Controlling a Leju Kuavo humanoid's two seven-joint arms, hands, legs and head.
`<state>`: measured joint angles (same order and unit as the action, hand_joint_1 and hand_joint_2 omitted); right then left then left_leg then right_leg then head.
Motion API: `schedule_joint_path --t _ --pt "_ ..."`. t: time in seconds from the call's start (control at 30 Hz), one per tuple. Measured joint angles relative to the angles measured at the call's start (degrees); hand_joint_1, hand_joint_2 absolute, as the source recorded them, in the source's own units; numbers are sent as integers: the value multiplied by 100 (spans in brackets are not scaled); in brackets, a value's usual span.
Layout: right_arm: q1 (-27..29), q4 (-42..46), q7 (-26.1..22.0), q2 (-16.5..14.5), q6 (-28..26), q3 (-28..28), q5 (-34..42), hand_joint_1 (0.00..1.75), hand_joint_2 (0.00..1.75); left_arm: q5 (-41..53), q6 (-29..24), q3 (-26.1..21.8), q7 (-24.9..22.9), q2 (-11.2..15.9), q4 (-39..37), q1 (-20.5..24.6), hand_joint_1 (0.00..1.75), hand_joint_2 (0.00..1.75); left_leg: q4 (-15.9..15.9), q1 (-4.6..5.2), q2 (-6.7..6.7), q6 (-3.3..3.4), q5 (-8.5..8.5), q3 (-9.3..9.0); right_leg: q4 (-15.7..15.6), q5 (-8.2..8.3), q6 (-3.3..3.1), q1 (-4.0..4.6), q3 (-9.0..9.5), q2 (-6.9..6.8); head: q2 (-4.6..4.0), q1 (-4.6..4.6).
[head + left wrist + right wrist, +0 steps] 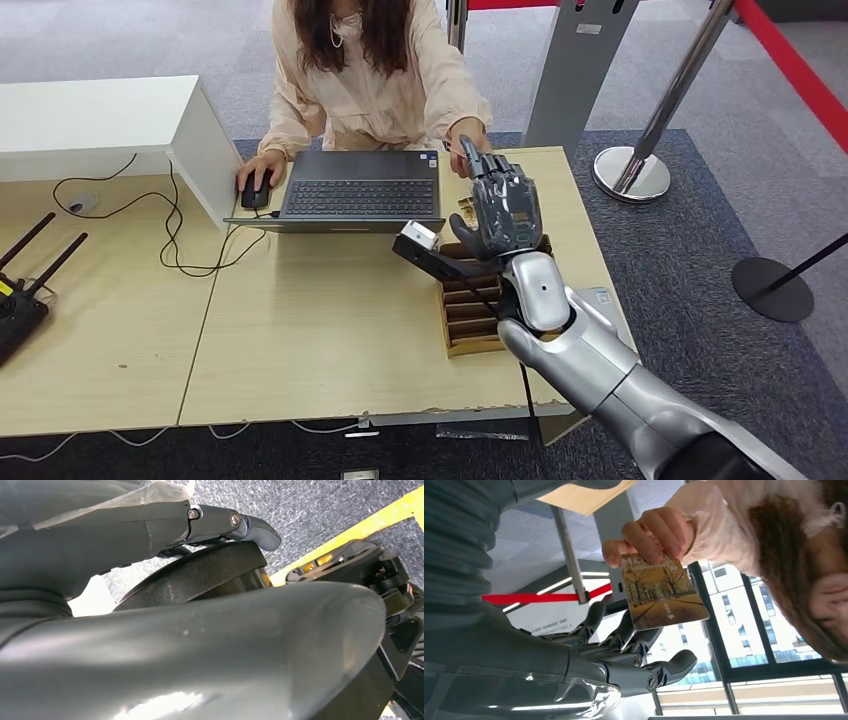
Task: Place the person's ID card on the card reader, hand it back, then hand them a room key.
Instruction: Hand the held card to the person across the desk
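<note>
My right hand is raised over the desk's far right corner, fingers stretched toward the person's hand. In the right wrist view the person's hand pinches a card printed with autumn trees by one edge. The card hangs right at my fingertips, and my thumb lies apart from it, so I grip nothing. A wooden slotted card box sits on the desk under my wrist. My left hand hangs by my body with a finger straight and nothing in it.
An open laptop stands in front of the person, whose other hand rests on a mouse. A white box, cables and a black router are on the left. Barrier post bases stand on the carpet to the right.
</note>
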<state>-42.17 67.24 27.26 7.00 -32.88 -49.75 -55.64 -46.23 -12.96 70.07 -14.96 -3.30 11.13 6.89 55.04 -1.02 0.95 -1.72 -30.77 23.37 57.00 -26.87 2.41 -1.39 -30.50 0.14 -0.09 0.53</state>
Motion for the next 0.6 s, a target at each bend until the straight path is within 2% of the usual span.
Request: schedule_joint_path --t 0.17,0.27,0.33,0.4,0.5,0.6 --pt "302 505 -286 -43 -301 11 310 0 175 -89 -39 -4 20 0 0 -5 0 0 0 0 1 0 0 0 -1 0 0 1 0 0 0 1" --pt "626 927 -564 -40 -536 37 769 0 175 -187 -97 -17 32 0 1 -9 0 0 0 1 -1 0 0 -1 -2 -1 0 1 0 0 0 2" --pt "886 1209 -864 -32 -638 73 1434 0 175 -254 -136 -38 52 0 1 -15 0 0 0 1 -1 0 0 -1 -5 -1 0 1 0 0 0 2" --pt "1190 1481 -1347 -12 -663 136 2443 0 175 -309 -170 -67 83 0 1 -27 0 0 0 1 -1 0 -1 -1 -6 -1 0 1 0 0 0 1" --pt "1668 1790 -2157 57 -597 264 3921 0 175 -357 -221 -110 133 -1 2 -47 0 0 0 2 -2 0 -1 -1 -7 -1 0 0 1 0 0 2" --pt "2109 1985 -2772 128 -430 464 5074 0 175 -388 -356 -142 144 -25 1 -58 0 0 0 3 -5 0 -1 -1 -7 0 0 0 1 1 0 1"
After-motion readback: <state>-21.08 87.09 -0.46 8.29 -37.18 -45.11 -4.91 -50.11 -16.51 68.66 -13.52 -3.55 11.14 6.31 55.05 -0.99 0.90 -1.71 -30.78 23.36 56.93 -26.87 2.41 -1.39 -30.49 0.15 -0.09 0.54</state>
